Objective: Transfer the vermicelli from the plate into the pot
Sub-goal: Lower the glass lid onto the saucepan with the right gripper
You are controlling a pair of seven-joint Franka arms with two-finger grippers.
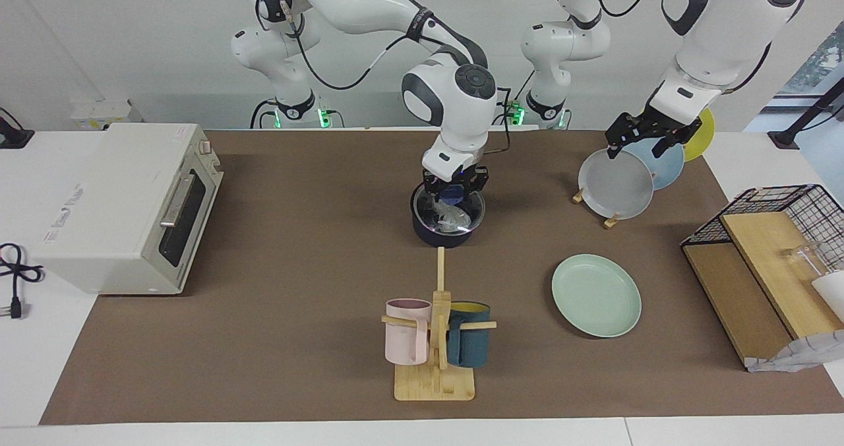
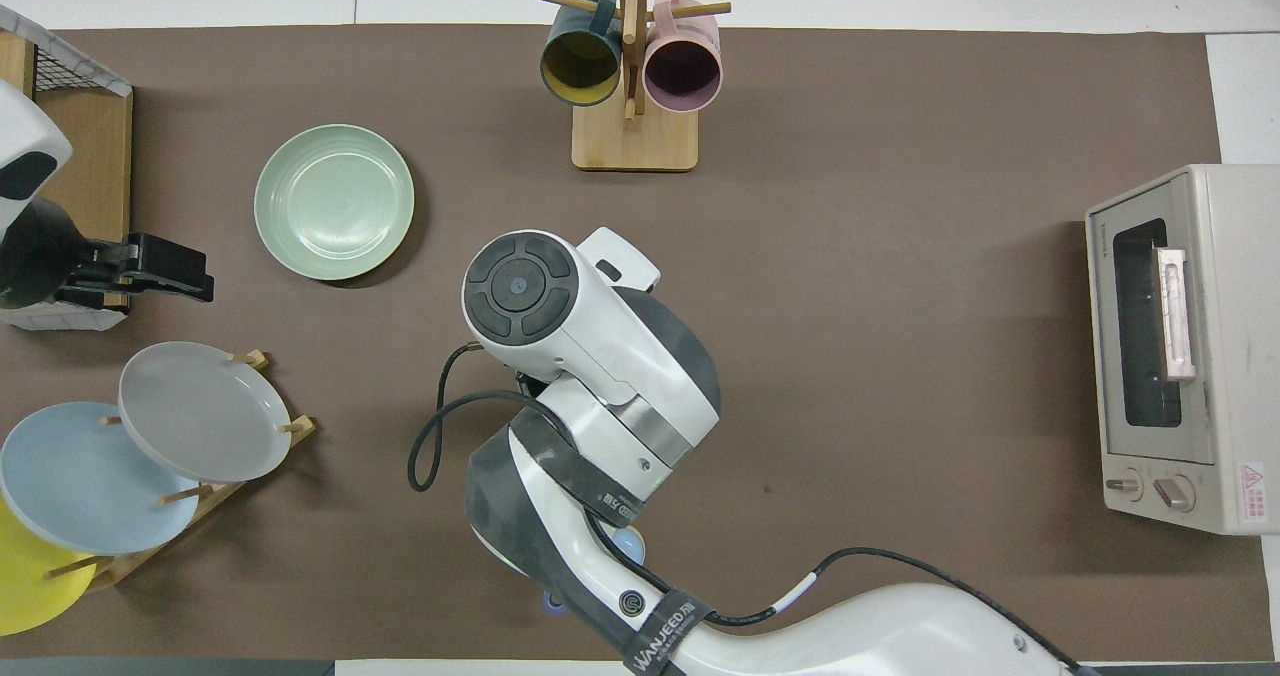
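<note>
Vermicelli point(image 1: 452, 218) in pot point(image 1: 444, 235); right jaws pinch lid knob point(image 1: 452, 193); left jaws spread

Small dark navy pot point(image 1: 447, 231) sits directly under the right gripper point(image 1: 455, 189), whitish translucent vermicelli point(image 1: 452, 217) seen inside. Pale mint-green round plate point(image 1: 596, 295) lies flat, bare, well apart from it.

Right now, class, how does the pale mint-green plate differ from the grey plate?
The pale mint-green plate lies flat on the brown mat; the grey plate stands tilted in a wooden rack. The green one sits alone, farther from the robots; the grey one leans beside a light blue plate. Both are round, shallow and empty.
</note>
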